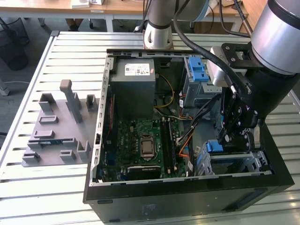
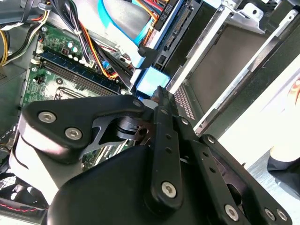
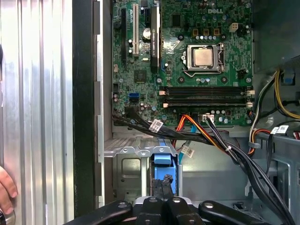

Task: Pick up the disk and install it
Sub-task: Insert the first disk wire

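In the exterior view the gripper (image 1: 237,136) hangs over the drive cage (image 1: 253,161), closed and empty beside the disk (image 1: 216,146). In the first wrist view, cables (image 3: 206,136) cross just above the disk (image 3: 164,164); a hand (image 3: 6,187) rests at the table edge.

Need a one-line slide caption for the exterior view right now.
Arm's tool lowered inside the open computer case, at the blue-framed disk in the metal drive bay.

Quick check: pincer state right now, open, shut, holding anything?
Pincer: fingers drawn together on nothing, near the blue end of the disk, down at the metal drive cage inside the computer case.
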Robot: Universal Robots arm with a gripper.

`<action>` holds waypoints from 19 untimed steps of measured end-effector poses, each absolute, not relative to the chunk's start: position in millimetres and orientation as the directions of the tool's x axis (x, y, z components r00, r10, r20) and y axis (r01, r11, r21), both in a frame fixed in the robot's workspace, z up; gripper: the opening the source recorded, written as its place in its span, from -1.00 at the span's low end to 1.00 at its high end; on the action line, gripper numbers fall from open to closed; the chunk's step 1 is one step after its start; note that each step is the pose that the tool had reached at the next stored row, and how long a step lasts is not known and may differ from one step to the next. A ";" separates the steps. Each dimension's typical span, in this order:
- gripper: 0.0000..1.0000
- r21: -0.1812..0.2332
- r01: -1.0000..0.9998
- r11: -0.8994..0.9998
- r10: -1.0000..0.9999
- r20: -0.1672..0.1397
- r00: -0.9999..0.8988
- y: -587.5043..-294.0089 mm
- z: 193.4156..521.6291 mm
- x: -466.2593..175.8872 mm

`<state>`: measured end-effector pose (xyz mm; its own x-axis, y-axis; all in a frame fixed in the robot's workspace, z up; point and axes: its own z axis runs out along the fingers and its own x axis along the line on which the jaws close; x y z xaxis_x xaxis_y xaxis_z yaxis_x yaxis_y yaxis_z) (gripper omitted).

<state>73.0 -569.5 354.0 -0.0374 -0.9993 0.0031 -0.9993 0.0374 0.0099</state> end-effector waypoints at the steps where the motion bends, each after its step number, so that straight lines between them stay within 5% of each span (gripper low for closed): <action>1: -0.79 0.010 -0.999 0.037 -0.999 0.003 -0.037 -569.5 354.0 73.0; 19: -0.79 0.010 -0.999 0.037 -0.999 0.003 -0.037 -569.5 353.9 85.1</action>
